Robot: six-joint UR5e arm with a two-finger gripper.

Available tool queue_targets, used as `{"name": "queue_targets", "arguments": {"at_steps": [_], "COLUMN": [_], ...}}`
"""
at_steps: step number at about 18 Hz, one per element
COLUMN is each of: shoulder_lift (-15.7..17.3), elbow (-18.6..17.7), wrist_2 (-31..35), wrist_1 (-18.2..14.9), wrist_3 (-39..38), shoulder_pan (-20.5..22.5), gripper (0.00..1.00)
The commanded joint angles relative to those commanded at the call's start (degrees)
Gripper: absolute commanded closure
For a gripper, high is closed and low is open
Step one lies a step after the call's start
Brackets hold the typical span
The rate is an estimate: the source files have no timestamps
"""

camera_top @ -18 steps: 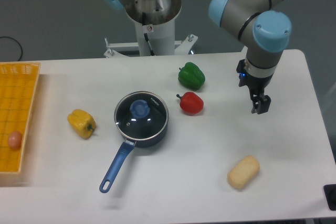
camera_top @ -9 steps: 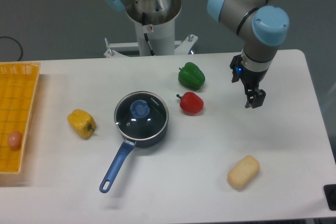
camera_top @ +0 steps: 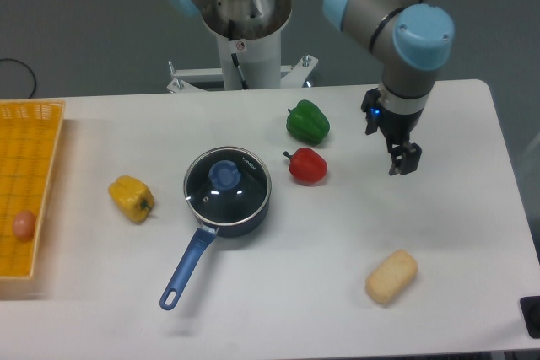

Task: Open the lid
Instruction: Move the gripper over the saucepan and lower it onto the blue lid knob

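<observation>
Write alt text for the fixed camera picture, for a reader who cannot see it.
A glass lid with a blue knob sits on a dark blue saucepan on a white table, while the robot's claw hangs far to the right, holding nothing. Red, green and yellow peppers, a bread roll and a yellow basket are also there.

A robotics lab: an industrial arm (camera_top: pixel 396 14) bolted by a white table (camera_top: pixel 295 292), grey floor behind

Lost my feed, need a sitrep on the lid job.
Gripper empty, clear of the pan, jaws open. Lid seated on saucepan, untouched. Red pepper sits between gripper and lid.
</observation>
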Motion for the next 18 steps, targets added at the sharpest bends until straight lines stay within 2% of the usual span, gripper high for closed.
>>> {"name": "queue_targets", "arguments": {"at_steps": [8, 13, 18], "shoulder_lift": [4.04, 2.82, 0.97], "elbow": [-2.46, -2.81, -2.81], "wrist_2": [0.09, 0.00, 0.26], "wrist_1": [-3.17, -2.38, -1.67], "wrist_3": [-10.19, -20.21, -20.94], "shoulder_pan": [-6.50, -13.79, -18.28], "gripper": [0.00, 0.00, 0.00]}}
